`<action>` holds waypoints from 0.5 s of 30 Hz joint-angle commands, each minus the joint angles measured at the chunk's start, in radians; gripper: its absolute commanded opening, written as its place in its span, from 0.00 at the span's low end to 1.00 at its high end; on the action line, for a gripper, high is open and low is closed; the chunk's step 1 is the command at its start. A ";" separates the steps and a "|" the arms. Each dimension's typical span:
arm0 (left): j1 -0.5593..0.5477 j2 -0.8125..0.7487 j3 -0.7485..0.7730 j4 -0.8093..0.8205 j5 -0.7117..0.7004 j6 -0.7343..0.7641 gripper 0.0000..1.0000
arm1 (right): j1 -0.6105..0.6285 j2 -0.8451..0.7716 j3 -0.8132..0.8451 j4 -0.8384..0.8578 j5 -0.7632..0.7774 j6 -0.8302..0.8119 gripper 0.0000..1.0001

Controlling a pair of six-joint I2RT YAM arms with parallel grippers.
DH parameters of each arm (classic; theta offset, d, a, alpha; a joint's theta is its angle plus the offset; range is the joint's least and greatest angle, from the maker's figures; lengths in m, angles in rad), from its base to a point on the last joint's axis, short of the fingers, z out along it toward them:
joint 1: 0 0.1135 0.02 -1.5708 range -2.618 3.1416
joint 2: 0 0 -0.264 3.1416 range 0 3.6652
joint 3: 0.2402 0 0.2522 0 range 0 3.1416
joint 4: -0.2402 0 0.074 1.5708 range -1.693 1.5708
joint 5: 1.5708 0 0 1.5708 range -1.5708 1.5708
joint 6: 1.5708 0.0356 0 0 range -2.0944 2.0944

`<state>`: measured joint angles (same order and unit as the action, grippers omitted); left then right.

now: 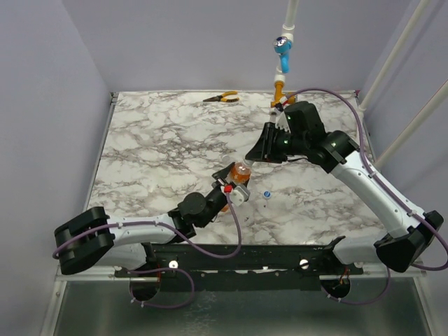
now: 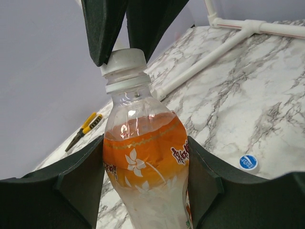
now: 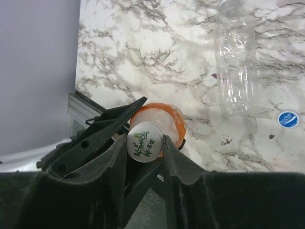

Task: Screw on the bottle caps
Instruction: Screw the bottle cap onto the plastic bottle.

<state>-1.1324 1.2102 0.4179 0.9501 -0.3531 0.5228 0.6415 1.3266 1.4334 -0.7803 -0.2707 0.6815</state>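
Observation:
My left gripper (image 1: 234, 185) is shut on the bottle (image 1: 241, 173) and holds it upright near the table's front middle. In the left wrist view the bottle (image 2: 143, 162), clear with an orange label, sits between both jaws. The whitish cap (image 2: 125, 61) sits on its neck. My right gripper (image 1: 252, 158) comes down from above and is shut on that cap (image 3: 144, 141), one finger on each side. The orange bottle shoulder (image 3: 167, 114) shows below it. The blue cap (image 1: 267, 194) lies loose on the table right of the bottle; it also shows in the wrist views (image 2: 248, 162) (image 3: 288, 119).
An empty clear bottle (image 3: 232, 62) lies on the marble beyond the held bottle. Yellow-handled pliers (image 1: 221, 98) lie at the far edge. A white pipe with blue and orange valve handles (image 1: 281, 56) stands at the back right. The table's left front edge (image 3: 83, 98) is close.

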 commanded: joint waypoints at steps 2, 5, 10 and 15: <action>0.001 0.062 0.084 0.193 -0.090 0.081 0.27 | 0.030 0.039 0.003 -0.046 0.103 0.111 0.25; 0.001 0.099 0.098 0.234 -0.105 0.117 0.27 | 0.035 0.065 0.024 -0.045 0.110 0.132 0.25; 0.000 0.168 0.139 0.293 -0.149 0.192 0.27 | 0.041 0.111 0.063 -0.069 0.163 0.163 0.24; 0.001 0.258 0.182 0.394 -0.203 0.294 0.27 | 0.041 0.166 0.110 -0.074 0.193 0.177 0.24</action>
<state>-1.1267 1.4113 0.5049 1.0931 -0.5266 0.6945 0.6537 1.4296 1.5185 -0.7803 -0.0914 0.8219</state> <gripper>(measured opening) 0.607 0.326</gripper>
